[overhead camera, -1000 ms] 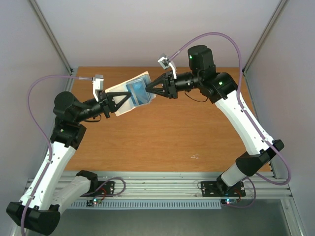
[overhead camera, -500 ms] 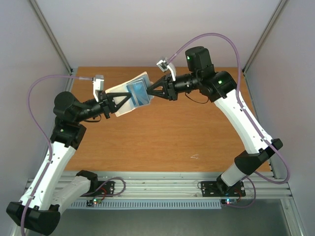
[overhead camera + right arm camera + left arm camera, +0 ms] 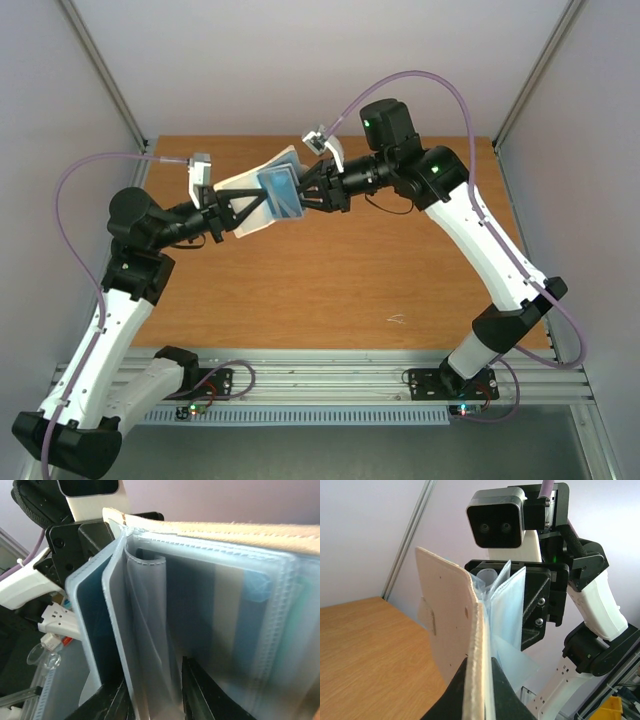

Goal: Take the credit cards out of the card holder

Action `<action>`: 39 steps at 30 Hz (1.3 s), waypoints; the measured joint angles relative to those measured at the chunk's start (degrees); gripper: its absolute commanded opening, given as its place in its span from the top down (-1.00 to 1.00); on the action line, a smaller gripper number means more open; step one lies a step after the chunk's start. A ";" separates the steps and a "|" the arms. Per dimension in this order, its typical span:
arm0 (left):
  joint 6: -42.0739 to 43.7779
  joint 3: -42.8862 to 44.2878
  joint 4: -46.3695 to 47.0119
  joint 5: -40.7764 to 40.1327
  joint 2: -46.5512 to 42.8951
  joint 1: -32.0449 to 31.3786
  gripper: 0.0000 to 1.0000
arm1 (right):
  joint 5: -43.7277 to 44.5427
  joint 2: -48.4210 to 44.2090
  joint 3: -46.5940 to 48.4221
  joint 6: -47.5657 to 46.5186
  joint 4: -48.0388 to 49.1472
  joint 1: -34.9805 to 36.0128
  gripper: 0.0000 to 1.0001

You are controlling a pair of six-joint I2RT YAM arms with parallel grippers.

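Note:
The card holder (image 3: 258,188) hangs in the air above the table's back left, its beige cover (image 3: 449,625) clamped edge-on by my left gripper (image 3: 479,680), which is shut on it. Clear sleeves (image 3: 509,611) fan out from the cover. A bright blue card (image 3: 280,192) shows in them from above. My right gripper (image 3: 306,188) is pushed in among the sleeves from the right. In the right wrist view its jaws (image 3: 155,697) stand apart with one clear sleeve leaf (image 3: 145,630) between the fingers. A dark card (image 3: 94,620) fills the outer leaf and the blue card (image 3: 252,622) sits deeper in.
The wooden table (image 3: 330,280) lies below both arms, with a small white mark (image 3: 396,320) near the front. Grey walls and metal posts (image 3: 105,75) close in the sides. The aluminium base rail (image 3: 320,385) runs along the near edge.
My right gripper has moved left into the holder's sleeves, its wrist has turned, and its jaws have parted. The left gripper and holder have stayed put.

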 measured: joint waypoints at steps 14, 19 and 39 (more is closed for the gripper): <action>2.29 -0.52 -5.33 -6.32 -0.52 -0.02 -0.28 | 12.83 1.90 4.07 5.11 -0.85 3.37 0.98; 3.45 -2.14 -8.48 -8.13 -0.92 -0.02 -0.55 | 22.47 2.89 7.85 6.86 -4.44 3.96 0.98; -0.17 -5.14 -4.79 -7.78 -1.70 -0.04 -0.52 | 62.66 13.51 21.70 1.20 -17.27 19.10 0.98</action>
